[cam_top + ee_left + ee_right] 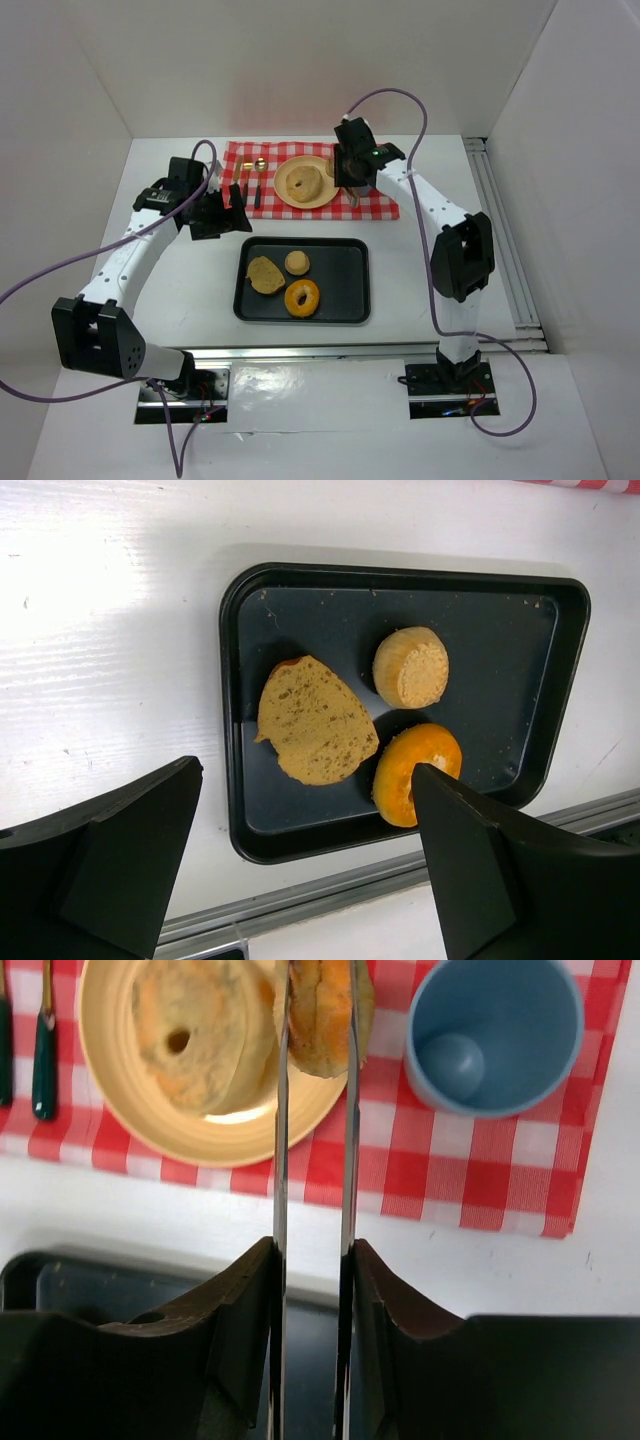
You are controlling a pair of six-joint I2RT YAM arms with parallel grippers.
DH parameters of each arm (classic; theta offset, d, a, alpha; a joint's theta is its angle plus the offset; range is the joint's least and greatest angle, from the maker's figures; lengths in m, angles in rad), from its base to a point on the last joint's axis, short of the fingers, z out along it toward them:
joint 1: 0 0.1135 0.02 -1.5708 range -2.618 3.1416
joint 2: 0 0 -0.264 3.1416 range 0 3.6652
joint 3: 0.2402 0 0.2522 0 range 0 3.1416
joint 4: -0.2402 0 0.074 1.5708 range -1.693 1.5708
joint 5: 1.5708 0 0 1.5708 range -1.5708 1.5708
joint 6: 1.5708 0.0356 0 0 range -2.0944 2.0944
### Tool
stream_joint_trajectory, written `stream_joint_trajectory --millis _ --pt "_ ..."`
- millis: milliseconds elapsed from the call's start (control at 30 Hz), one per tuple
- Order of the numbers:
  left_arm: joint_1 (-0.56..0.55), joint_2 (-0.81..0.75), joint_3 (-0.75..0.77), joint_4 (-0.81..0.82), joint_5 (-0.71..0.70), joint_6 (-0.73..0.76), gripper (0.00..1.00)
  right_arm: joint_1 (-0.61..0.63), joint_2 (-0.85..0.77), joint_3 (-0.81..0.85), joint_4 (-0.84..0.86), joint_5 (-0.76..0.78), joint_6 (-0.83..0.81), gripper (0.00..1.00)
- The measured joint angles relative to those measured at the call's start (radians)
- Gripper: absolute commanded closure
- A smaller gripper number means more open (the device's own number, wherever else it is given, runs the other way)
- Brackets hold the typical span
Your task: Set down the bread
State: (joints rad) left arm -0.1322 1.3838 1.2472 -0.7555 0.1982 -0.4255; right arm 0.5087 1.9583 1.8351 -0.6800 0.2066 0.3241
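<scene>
The bread piece (pixel 320 1030) is clamped in the right hand (pixel 317 1000) over the plate (pixel 150 1142), at its cup-side rim, long axis seemingly along the fingers. A ring roll (pixel 195 1035) fills the plate's middle, so release likely needs a small shift inward. The wrist is tilted. The left hand (pixel 307 770), jaws wide apart, hovers over the tray (pixel 238 810), well apart from the plate.
</scene>
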Motion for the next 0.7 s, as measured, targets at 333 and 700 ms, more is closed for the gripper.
stream_joint_trajectory --millis 333,700 --pt "0.000 0.000 0.000 -0.003 0.001 -0.001 0.00 -0.011 0.114 0.052 0.035 -0.028 0.000 0.58" --pt "0.000 0.005 0.000 -0.008 0.001 -0.001 0.00 -0.013 0.137 0.052 0.075 -0.071 0.000 0.54"
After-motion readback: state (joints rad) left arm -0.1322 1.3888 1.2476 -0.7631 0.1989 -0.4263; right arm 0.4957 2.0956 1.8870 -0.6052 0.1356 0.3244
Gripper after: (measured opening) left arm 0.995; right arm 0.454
